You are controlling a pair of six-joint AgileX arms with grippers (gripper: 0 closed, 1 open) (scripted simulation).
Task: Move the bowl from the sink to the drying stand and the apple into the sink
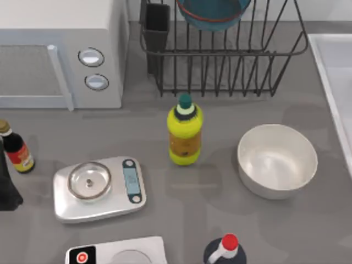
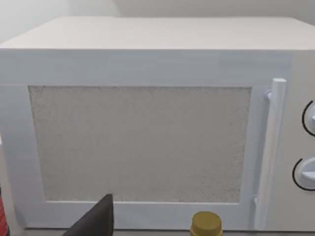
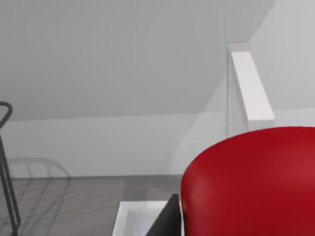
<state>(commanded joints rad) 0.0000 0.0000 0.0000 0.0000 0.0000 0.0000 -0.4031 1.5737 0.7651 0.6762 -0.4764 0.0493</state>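
Left gripper [image 1: 6,184] sits parked at your table's left edge, beside a small dark sauce bottle [image 1: 16,151]. Farther right, the round teal-blue bowl [image 1: 212,14] rests in the black wire drying stand [image 1: 225,66]. Right gripper [image 3: 170,223] is pinching the glossy red apple [image 3: 256,182], and hangs over a corner of the white rectangular sink [image 1: 335,60].

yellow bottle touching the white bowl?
Apart. The top view shows bare grey table between the yellow bottle and the white bowl; their outlines never meet.
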